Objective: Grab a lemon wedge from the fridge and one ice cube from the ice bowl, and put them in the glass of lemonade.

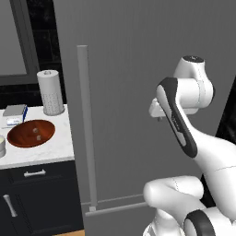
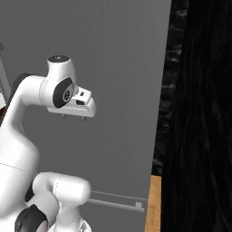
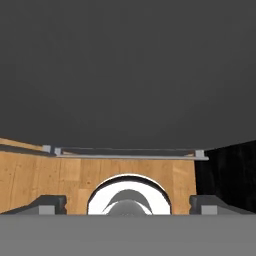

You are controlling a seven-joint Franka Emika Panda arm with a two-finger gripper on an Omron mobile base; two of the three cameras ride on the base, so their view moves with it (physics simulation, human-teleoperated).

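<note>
Left base view: fridge point(image 1: 138, 55) shut, ice bowl point(image 1: 31, 133) untouched on counter point(image 1: 50, 150); jaws apart, empty; everything left.

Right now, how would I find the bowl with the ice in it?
Start at the tall grey fridge and look to the white counter on its left. The ice bowl sits in front of the paper towel roll. It is wide, shallow and shiny reddish-brown, unlike its pale neighbours.

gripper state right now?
gripper: open, jaws wide apart, holding nothing; pointing down in front of the closed fridge.
</note>
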